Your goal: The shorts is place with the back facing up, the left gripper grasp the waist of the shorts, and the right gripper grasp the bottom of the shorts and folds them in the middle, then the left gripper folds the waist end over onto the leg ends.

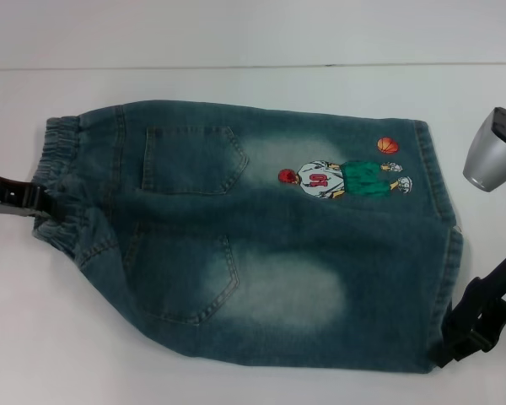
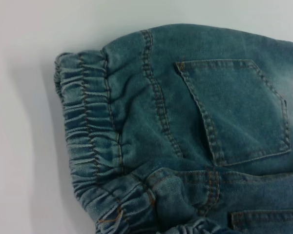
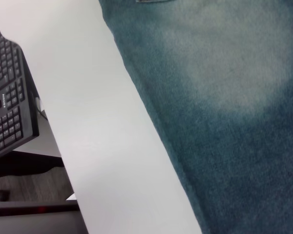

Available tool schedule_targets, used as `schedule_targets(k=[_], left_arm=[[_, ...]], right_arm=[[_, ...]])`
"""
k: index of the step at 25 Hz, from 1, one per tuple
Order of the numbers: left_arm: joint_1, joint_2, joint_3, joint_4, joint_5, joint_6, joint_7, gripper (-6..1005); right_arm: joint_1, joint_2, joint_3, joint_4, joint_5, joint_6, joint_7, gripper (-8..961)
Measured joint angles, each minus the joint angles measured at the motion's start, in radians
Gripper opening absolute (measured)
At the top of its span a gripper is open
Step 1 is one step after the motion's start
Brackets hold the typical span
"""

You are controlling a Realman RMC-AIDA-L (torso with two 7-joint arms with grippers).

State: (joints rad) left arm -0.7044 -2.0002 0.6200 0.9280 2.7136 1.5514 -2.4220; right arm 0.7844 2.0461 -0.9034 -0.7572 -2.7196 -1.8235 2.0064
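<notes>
Shorts (image 1: 261,245): blue-green washed denim, pale faded patches below both back pockets, tan double stitching. Embroidered cartoon (image 1: 346,179): red hair, white jersey, green shorts; ball (image 1: 388,145) orange. Waist (image 1: 59,181): same denim, lighter on the ruffles. Table (image 1: 236,34): white. Keyboard (image 3: 7,97): black, white legends.

Shorts (image 1: 261,245) lie flat; left pincer (image 1: 35,201) at the waist (image 1: 61,181), seemingly gripping; right pincer (image 1: 452,348) at the hem.

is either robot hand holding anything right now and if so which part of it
Yes, the left hand is holding the shorts by the waist. The left hand sits at the waist of the shorts, the right hand at the leg hem corner; the left grip is closed, but whether the right one is cannot be told for sure.
</notes>
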Motion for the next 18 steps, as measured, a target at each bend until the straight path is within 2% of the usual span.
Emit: schedule_targets(k=[8, 10, 13, 15, 18], left_arm=[[-0.001, 0.007, -0.023, 0.0, 0.0, 0.008, -0.008, 56], [0.0, 0.013, -0.055, 0.0, 0.0, 0.017, -0.009, 56], [0.0, 0.028, -0.158, 0.0, -0.014, 0.023, -0.009, 56], [0.001, 0.038, -0.211, -0.014, -0.052, 0.006, -0.009, 56], [0.007, 0.047, -0.24, -0.05, -0.106, -0.049, -0.008, 56]], right_arm=[[-0.01, -0.009, 0.033, -0.001, 0.02, 0.016, -0.011, 129], [-0.021, -0.022, 0.097, -0.002, 0.036, 0.017, -0.033, 92], [-0.043, -0.048, 0.214, 0.005, 0.088, 0.026, -0.073, 43], [-0.071, -0.068, 0.295, 0.008, 0.151, 0.053, -0.096, 10], [-0.126, -0.096, 0.385, 0.036, 0.298, 0.132, -0.12, 10]])
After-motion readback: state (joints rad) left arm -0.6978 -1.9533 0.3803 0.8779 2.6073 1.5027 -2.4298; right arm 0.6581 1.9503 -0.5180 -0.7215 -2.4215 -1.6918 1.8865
